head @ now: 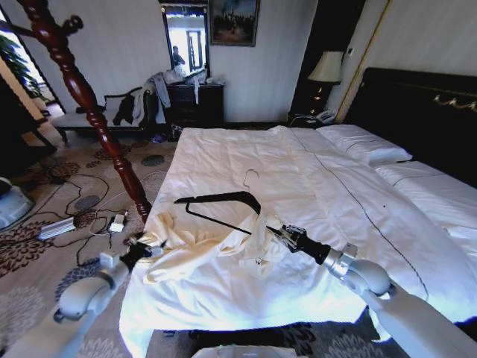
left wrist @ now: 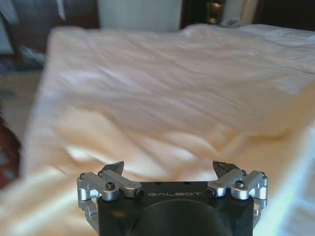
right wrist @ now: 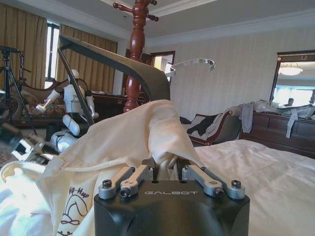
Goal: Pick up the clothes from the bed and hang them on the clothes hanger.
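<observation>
Head view: cream clothes [head: 212,250] lie crumpled on the near left part of the bed [head: 335,201], lower centre of the frame. The clothes hanger [head: 223,203] sits just above them, black bar tilted, silver hook pointing toward the upper middle. Right hand [head: 279,235] enters from lower right and meets the garment's right edge; left hand [head: 134,253] sits at the garment's left edge, lower left.

Right wrist view adds detail: right hand [right wrist: 165,169] has its fingers drawn together, clamped on a fold of the clothes [right wrist: 128,142], and the clothes hanger [right wrist: 123,61] rises out of the cloth with one shoulder already under the fabric. A printed label shows inside the garment, lower left.

Left wrist view: left hand [left wrist: 170,169] fingers stand well apart, nothing between them, pale cloth just ahead. Blurred; cannot tell garment from duvet there.

Hanger's far shoulder not under cloth.

Room: patterned carpet with cables at left, dark wooden coat stand [head: 86,97] upper left, dark headboard at right, lamp and mirror at the back wall.
</observation>
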Motion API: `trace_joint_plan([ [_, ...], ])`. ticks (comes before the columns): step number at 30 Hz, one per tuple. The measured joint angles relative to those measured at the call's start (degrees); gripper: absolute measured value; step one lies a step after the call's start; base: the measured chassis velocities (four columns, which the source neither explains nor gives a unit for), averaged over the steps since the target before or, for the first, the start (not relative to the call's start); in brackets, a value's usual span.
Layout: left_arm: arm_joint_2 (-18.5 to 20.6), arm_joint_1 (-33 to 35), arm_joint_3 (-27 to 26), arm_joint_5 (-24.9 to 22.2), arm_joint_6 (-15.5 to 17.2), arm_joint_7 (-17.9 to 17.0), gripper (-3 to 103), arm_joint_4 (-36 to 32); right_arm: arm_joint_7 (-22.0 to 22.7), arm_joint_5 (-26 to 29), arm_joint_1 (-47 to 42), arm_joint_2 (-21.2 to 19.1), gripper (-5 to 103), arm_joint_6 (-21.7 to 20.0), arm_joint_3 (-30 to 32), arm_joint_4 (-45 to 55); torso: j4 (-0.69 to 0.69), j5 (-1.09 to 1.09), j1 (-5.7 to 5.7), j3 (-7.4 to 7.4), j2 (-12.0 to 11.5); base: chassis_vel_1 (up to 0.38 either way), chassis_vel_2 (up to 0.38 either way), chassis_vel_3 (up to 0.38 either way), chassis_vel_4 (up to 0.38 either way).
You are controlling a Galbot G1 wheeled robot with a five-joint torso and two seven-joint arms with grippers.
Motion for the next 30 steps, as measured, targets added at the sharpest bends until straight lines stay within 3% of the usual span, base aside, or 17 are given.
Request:
trace_joint_plan([
  [6, -1.63, 0.61, 3.39, -0.39, 0.40, -0.91, 103, 0.17, 0.02, -0.03, -0.27, -0.05, 19, 0.03, 0.42, -0.13, -0.02, -0.01, 0.00, 0.00, 0.00, 0.000, 0.000, 0.000, 0.000],
  [9, -1.88, 0.64, 3.96, -0.17, 0.23, -0.87, 96, 0.20, 0.03, -0.03, -0.35, -0.05, 19, 0.04, 0.50, -0.13, -0.02, 0.01, 0.00, 0.00, 0.00, 0.000, 0.000, 0.000, 0.000],
  [17, -2.56, 0.75, 4.60, 0.06, -1.28, -0.10, 64, -0.37, 0.06, -0.39, -0.49, 0.16, 19, 0.05, 0.51, -0.20, -0.02, 0.01, -0.01, 0.00, 0.00, 0.000, 0.000, 0.000, 0.000],
  [18, -2.56, 0.75, 4.60, 0.06, -1.28, -0.10, 64, -0.37, 0.06, -0.39, -0.49, 0.16, 19, 0.05, 0.51, -0.20, -0.02, 0.01, -0.01, 0.00, 0.00, 0.000, 0.000, 0.000, 0.000],
  [20, -2.67, 0.72, 4.58, 0.04, -1.90, 0.44, 53, -0.45, 0.09, -0.44, -0.51, 0.17, 19, 0.04, 0.50, -0.15, -0.02, 0.01, -0.01, 0.00, 0.00, 0.000, 0.000, 0.000, 0.000],
  [22, -2.72, 0.67, 4.57, 0.03, -2.11, 0.62, 53, -0.46, 0.09, -0.45, -0.53, 0.17, 19, 0.04, 0.50, -0.13, -0.02, 0.01, -0.01, 0.00, 0.00, 0.000, 0.000, 0.000, 0.000],
  [25, -3.05, 0.10, 4.68, -0.27, -2.60, 1.12, 36, -0.40, 0.13, -0.55, -0.70, 0.14, 19, 0.04, 0.51, -0.08, -0.02, 0.01, -0.01, 0.00, 0.00, 0.000, 0.000, 0.000, 0.000],
  [27, -3.07, -0.01, 4.77, -0.19, -2.66, 1.21, 36, -0.29, 0.14, -0.58, -0.73, 0.12, 19, 0.05, 0.52, -0.07, -0.02, 0.01, -0.01, -0.01, 0.00, 0.000, 0.000, 0.000, 0.000],
  [29, -3.08, -0.27, 5.03, 0.94, -3.16, 1.50, 20, 0.18, 0.18, -0.60, -0.79, 0.01, 19, 0.04, 0.59, 0.04, -0.02, 0.01, -0.01, 0.00, 0.00, 0.000, 0.000, 0.000, 0.000],
  [30, -3.07, -0.29, 5.07, 1.08, -3.19, 1.50, 20, 0.21, 0.19, -0.60, -0.80, -0.01, 19, 0.04, 0.62, 0.05, -0.02, 0.00, -0.01, 0.00, 0.00, 0.000, 0.000, 0.000, 0.000],
])
